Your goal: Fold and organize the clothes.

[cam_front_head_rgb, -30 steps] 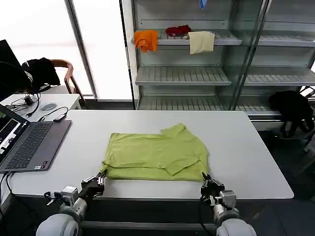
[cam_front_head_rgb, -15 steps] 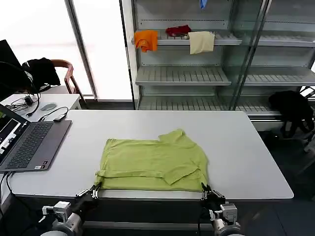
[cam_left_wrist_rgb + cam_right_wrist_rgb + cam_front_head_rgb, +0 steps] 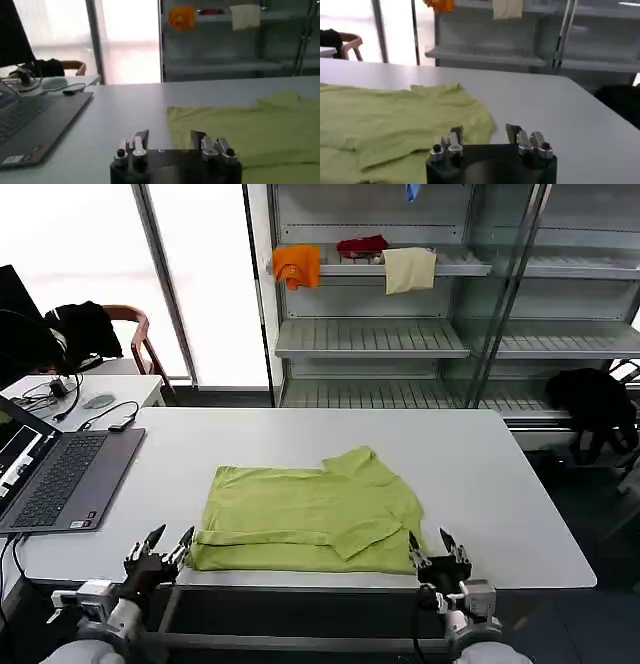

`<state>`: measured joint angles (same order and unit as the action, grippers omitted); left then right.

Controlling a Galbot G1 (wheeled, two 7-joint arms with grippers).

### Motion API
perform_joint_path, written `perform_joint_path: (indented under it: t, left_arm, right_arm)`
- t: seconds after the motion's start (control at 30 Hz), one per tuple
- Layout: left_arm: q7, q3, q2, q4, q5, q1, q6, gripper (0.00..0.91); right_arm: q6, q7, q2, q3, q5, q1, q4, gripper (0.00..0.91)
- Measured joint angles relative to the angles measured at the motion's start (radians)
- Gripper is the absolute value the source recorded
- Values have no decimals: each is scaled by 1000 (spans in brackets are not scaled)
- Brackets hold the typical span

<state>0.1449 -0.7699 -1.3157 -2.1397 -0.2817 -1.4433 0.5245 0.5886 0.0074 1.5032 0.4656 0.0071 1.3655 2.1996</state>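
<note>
White table [image 3: 500,484] is carrying the work; all places are taken from it. The T-shirt [image 3: 310,509] is lying flat near the table's front edge, roughly centred, already doubled over along its near side, with one sleeve sticking out toward the shelving. The fabric is looking thin, light and limp, likely to sag and slide on the smooth top, so it probably wants pinching at two corners at once. The left gripper [image 3: 160,550] is hovering at the table's front edge, just off the shirt's near left corner, jaws spread and empty. The right gripper [image 3: 440,552] is hovering by the near right corner, jaws likewise apart, gripping nothing.
</note>
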Motion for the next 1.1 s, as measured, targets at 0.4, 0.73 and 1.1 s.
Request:
perform_joint_path:
  t: [0.4, 0.73, 1.1]
  left_arm:
    - [44, 80, 43, 148, -29, 234, 37, 907]
    - [90, 172, 78, 352, 9, 424, 47, 907]
    - [113, 227, 68, 554, 71, 563, 52, 907]
  right_arm:
    - [-1, 20, 11, -48, 100, -310, -265, 907]
    - [-4, 16, 52, -46, 105, -516, -539, 907]
    - [-8, 14, 105, -37, 82, -656, -746, 907]
